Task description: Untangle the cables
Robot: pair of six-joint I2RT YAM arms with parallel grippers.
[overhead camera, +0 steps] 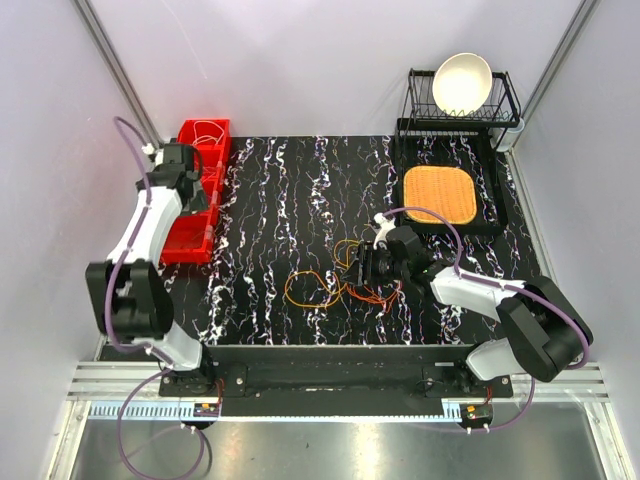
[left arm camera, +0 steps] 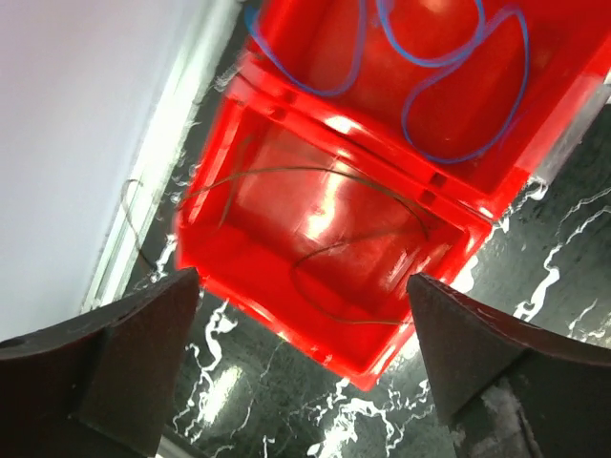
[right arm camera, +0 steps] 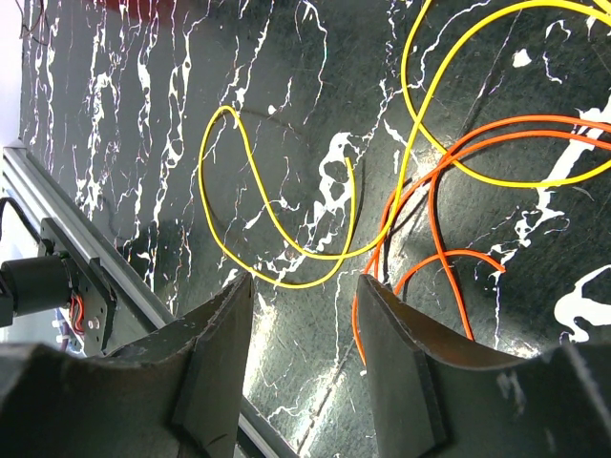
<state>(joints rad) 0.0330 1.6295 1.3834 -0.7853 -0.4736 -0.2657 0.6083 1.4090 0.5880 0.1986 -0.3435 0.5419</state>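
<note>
Cables (overhead camera: 335, 282): orange and yellow loops tangled on marbled table (overhead camera: 260, 200), centre-front.
Right gripper (right arm camera: 304, 286): jaws apart, empty, low over the tangle.
Left gripper (left arm camera: 304, 279): jaws wide apart, empty, above red bin (left arm camera: 277, 315) holding thin wire (left arm camera: 305, 170).

Top view: right arm's fingers (overhead camera: 364, 267) cover the mid part of the cables (overhead camera: 335, 285), so crossings there are unreadable. R wrist: yellow cable (right arm camera: 229, 108) & orange cable (right arm camera: 458, 252) run off top/right edges. L wrist: red bin (left arm camera: 277, 315) is blurred (blue cable (left arm camera: 522, 81) cropped at top).
</note>
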